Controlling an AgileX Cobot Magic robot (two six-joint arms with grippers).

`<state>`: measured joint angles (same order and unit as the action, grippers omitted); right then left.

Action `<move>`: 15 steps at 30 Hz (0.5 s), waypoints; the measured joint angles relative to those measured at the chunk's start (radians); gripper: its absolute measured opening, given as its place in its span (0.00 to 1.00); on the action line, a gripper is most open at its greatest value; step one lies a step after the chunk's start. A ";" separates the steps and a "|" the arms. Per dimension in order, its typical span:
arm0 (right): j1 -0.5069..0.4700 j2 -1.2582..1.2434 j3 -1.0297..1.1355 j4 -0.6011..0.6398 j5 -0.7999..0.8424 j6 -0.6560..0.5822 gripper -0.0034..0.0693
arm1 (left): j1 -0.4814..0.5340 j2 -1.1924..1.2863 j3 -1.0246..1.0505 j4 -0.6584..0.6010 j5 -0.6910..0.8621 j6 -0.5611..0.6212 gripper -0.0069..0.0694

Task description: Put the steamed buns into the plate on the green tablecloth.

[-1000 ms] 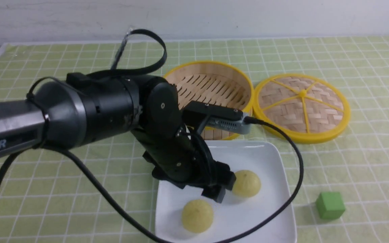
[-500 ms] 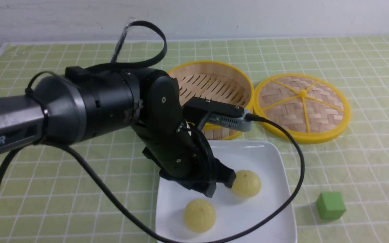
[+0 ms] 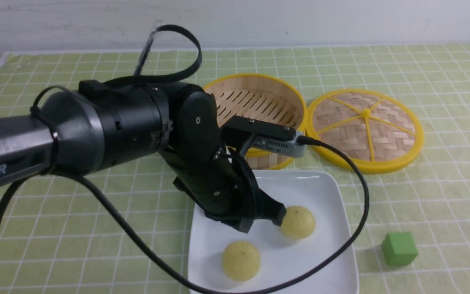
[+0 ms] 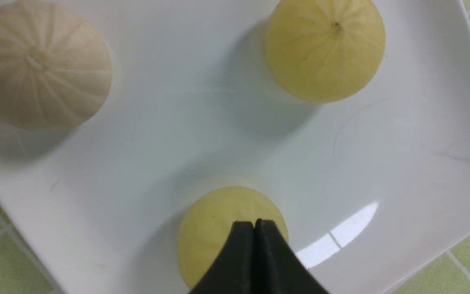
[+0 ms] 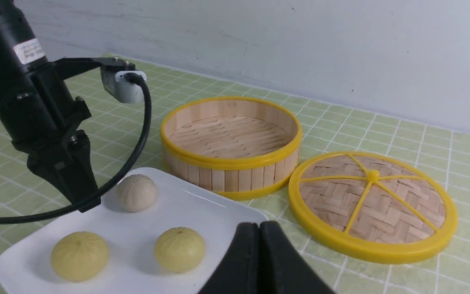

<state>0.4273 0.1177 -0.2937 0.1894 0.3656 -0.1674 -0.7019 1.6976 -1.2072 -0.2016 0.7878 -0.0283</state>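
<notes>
Looking first at the front view, we see the left pincer (image 3: 263, 220) hanging over the plate (image 3: 312, 192), with its tips low above the white surface. The first yellow bun (image 3: 298, 221) lies just beside the pincer, on its right. The second yellow bun (image 3: 241, 260) lies below the tips, on the side nearer to us, with a strip of bare plate between. Beyond the pincer stands the steamer basket (image 3: 259, 102), and further to the right the woven lid (image 3: 365, 128) lies flat on the green tablecloth (image 3: 443, 204). The green cube (image 3: 399, 248) sits well to the right of the pincer, off the plate.

In the left wrist view, the two jaws of the left pincer are pressed together and nothing is between them. Their tips cover a part of the second yellow bun; whether they touch it, this view does not tell. Ahead of the tips lie the first yellow bun and the greyish-white bun (image 4: 41, 65), apart from each other, so all three rest on the plate.

In the right wrist view, the right pincer (image 5: 259, 228) also has its jaws together and holds nothing; the plate's corner is just ahead of its tips. The left pincer shows here at the upper left, beside the greyish-white bun and above the second yellow bun, touching neither.
</notes>
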 joint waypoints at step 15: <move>0.000 0.000 0.010 0.002 -0.013 0.060 0.06 | 0.000 0.000 0.000 0.000 -0.004 0.000 0.09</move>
<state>0.4273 0.1177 -0.2834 0.1917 0.3522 -0.1073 -0.7019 1.6976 -1.2072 -0.2016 0.7835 -0.0283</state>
